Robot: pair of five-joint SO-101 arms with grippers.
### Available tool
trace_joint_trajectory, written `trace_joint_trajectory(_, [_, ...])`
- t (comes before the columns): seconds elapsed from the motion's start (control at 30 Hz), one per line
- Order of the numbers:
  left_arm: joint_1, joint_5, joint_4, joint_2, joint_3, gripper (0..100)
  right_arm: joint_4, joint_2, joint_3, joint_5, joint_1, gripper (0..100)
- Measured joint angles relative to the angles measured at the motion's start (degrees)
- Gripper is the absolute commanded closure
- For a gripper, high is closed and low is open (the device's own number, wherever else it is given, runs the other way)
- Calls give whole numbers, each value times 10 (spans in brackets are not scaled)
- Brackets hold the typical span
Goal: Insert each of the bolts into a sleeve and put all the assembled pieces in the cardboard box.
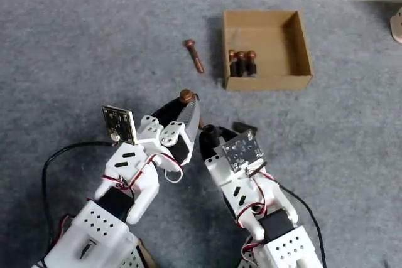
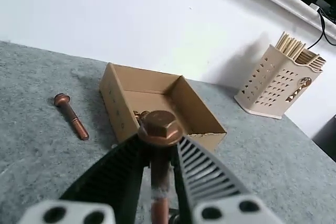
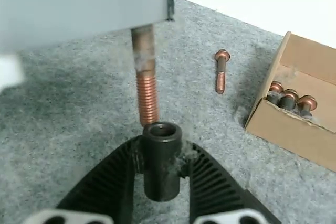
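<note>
My left gripper (image 1: 187,110) is shut on a copper bolt (image 2: 159,145), held upright with its hex head (image 1: 186,96) on top. Its threaded tip (image 3: 147,103) hangs just above the mouth of a dark sleeve (image 3: 161,158). That sleeve stands upright in my right gripper (image 3: 160,163), which is shut on it (image 1: 208,135). A second copper bolt (image 1: 195,56) lies loose on the grey mat left of the cardboard box (image 1: 300,42). Three assembled pieces (image 1: 242,62) stand in the box's near left corner.
A perforated beige holder (image 2: 275,80) full of wooden sticks stands beyond the box to the right. Grey mat stretches open to the left and right of the arms.
</note>
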Motion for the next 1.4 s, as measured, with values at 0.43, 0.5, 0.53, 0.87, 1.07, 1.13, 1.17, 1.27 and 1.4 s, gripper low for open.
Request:
trace_joint_trajectory(0.43, [5,3,0,-4,-40,995,0,0,0,0,-3,993])
trace_joint_trajectory(0.5, [6,3,5,-4,-40,995,0,0,0,0,-3,993])
trace_joint_trajectory(0.53, [6,3,16,-4,-40,995,0,0,0,0,-3,993])
trace_joint_trajectory(0.87, [6,4,62,-4,-40,995,0,0,0,1,-4,993])
trace_joint_trajectory(1.07, [25,0,62,-4,-24,995,0,0,0,2,-4,993])
trace_joint_trajectory(1.13, [34,0,61,-4,-7,992,0,0,0,2,3,993])
trace_joint_trajectory(1.17, [41,0,61,-4,2,992,0,0,1,2,4,993])
trace_joint_trajectory(1.27, [61,0,61,-4,18,960,1,0,1,3,13,993])
trace_joint_trajectory(1.4, [76,-28,61,-4,22,775,1,0,1,3,27,993])
